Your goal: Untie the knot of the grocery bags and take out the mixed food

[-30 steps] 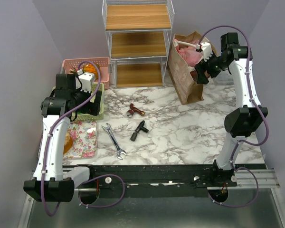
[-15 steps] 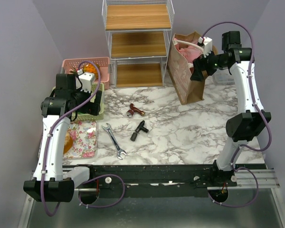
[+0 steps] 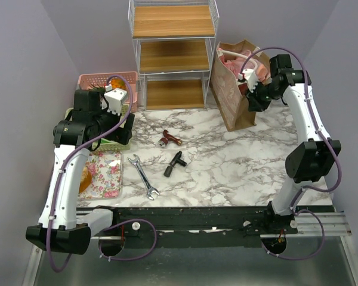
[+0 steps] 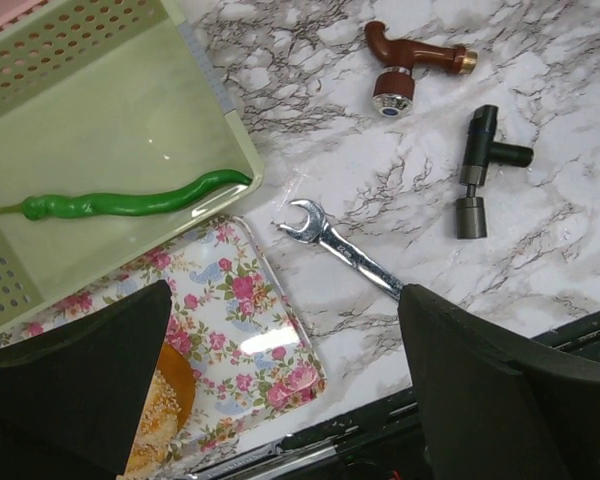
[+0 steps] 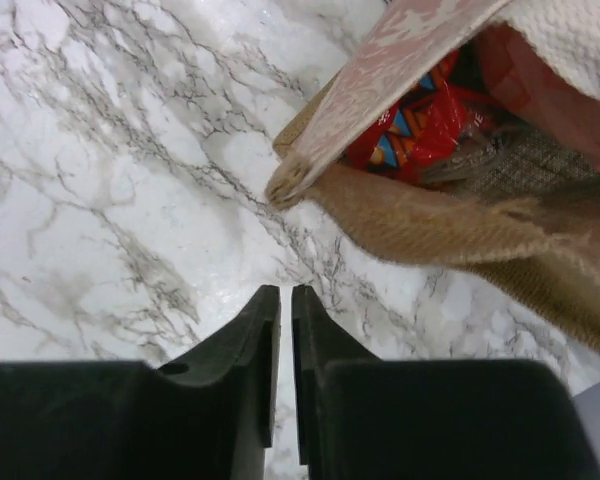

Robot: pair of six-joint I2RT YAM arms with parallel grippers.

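Right gripper (image 5: 285,292): jaws together, nothing clamped, above bare marble table (image 5: 100,200). Directly ahead stood the brown paper bag (image 5: 450,225), holding one red snack packet (image 5: 425,120). Left gripper (image 4: 285,300): jaws wide apart, empty. Beneath it lay one wrench (image 4: 350,255), one floral tray (image 4: 250,310) and one green basket (image 4: 110,120).

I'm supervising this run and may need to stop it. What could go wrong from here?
1. The right hand is shut on nothing, outside the paper bag, so lifting now would likely bring up no pink plastic bag.
2. Neither hand steadies the paper bag: the left hand is far off by the green basket. A one-handed tug might tip it and spill the red snack packet.
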